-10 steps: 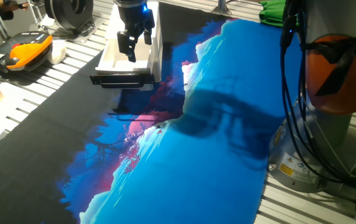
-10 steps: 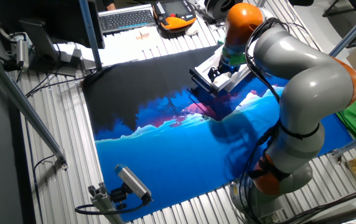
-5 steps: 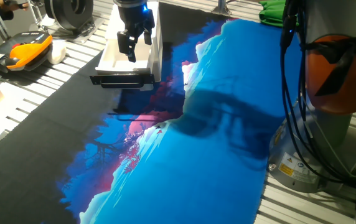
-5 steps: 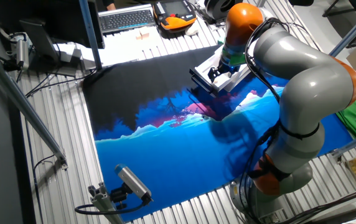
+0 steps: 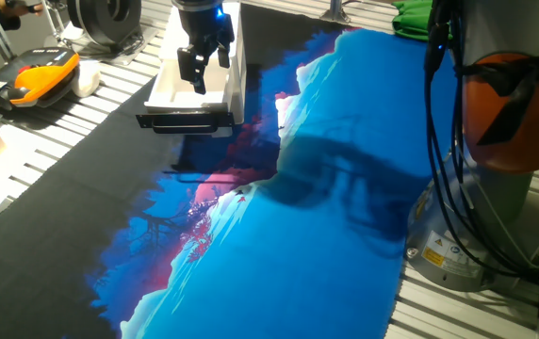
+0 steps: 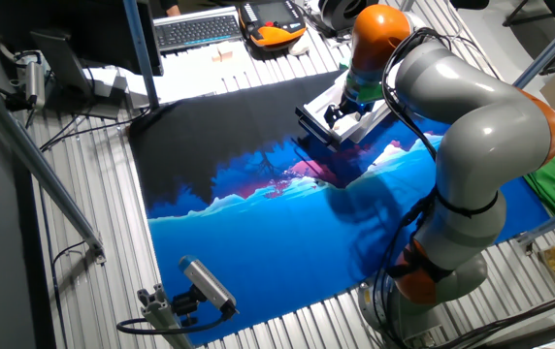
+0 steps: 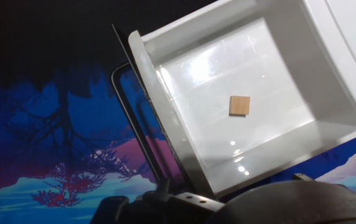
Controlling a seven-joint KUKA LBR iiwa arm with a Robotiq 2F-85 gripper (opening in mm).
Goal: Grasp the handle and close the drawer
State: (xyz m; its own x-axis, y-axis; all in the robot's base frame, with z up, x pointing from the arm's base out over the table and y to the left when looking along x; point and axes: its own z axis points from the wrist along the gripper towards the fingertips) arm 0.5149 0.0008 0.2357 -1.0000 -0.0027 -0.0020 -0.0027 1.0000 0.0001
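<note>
White drawer (image 7: pixel 228 99) pulled open, black bar handle (image 5: pixel 183 120) across front, tool (image 5: pixel 202 77) above, fingers apart

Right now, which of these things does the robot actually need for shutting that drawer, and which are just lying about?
Needed: the drawer, open; its handle; the gripper above the drawer.

Lying about: small wooden square inside the drawer; orange-black device; keyboard; green cloth.

Drawer (image 7: pixel 228 118) stands pulled open, a glossy white tray with one small tan square lying flat near its middle. Handle (image 5: pixel 183 120), a thin black bar, spans the drawer's front at its 9 o'clock edge in the hand view, held slightly off the face.
</note>
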